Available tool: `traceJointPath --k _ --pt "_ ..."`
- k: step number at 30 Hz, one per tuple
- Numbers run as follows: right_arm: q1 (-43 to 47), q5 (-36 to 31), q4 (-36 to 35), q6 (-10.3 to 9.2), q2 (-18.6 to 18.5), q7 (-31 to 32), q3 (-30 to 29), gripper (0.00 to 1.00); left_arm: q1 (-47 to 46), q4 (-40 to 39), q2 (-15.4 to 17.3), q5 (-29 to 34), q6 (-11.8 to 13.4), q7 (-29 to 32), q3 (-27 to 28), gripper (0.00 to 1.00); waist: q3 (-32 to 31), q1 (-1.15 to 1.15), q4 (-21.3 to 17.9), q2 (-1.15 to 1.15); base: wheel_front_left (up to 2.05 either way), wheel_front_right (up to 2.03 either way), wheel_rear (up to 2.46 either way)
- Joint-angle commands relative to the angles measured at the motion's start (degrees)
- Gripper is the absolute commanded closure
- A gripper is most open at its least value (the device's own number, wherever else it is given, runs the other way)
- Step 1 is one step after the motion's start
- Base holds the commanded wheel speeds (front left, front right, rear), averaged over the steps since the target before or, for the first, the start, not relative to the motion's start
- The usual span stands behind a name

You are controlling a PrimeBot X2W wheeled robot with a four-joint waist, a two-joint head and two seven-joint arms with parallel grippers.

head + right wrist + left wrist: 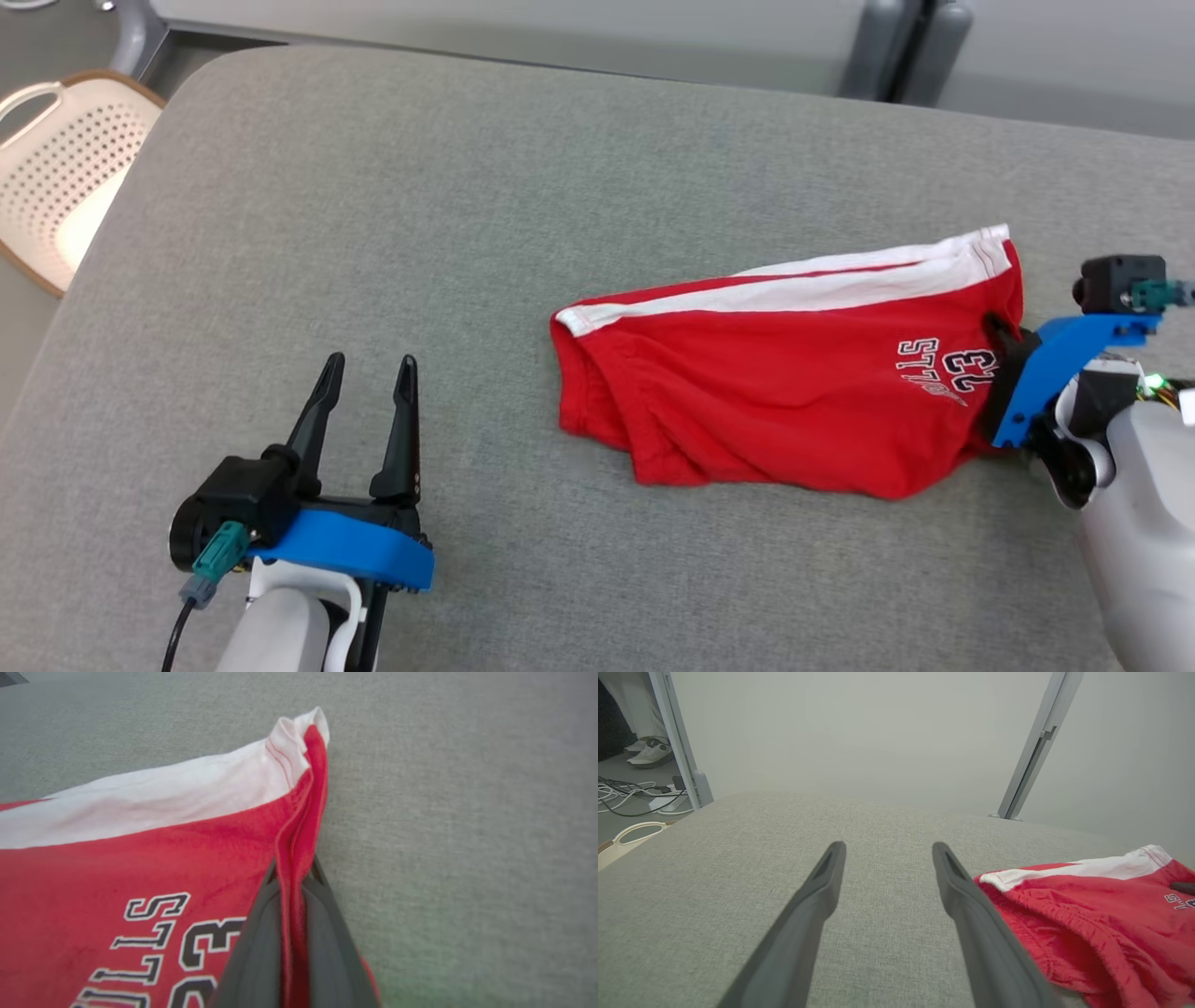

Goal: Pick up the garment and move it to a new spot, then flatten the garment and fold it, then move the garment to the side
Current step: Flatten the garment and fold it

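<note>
Lying crumpled on the right half of the grey desk (373,187), the red shorts (775,392) with a white side stripe have their right-hand hem pinched between the right fingers (261,942), which are closed tight on a raised fold of cloth beside the printed lettering. The left fingers (403,420) stand spread wide and hold nothing, over bare desk well to the left of the shorts. A pale perforated basket (65,159) sits off the desk's far left corner.
</note>
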Motion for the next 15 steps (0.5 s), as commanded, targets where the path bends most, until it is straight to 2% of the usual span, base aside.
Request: traceJointPath --k 1,9,15 --pt "1.7 -0.8 -0.5 -0.03 -0.2 -1.0 -1.2 1.0 1.0 -0.1 0.6 -0.1 -0.4 -0.1 0.2 0.0 -1.3 0.0 -1.6 0.0 0.0 0.0 0.0" --pt "7.2 -4.4 -5.9 -0.01 -0.7 -2.1 -8.5 1.0 5.2 -1.2 2.6 -0.6 -0.5 -0.1 0.2 0.0 -5.4 0.0 -6.2 0.0 0.0 0.0 0.0" --pt "10.6 -10.3 -12.0 -0.01 -1.3 1.1 -15.7 1.0 6.8 -1.8 3.0 -0.8 -0.5 -0.1 -0.2 0.0 -7.1 0.0 -7.1 0.0 0.0 0.0 0.0"
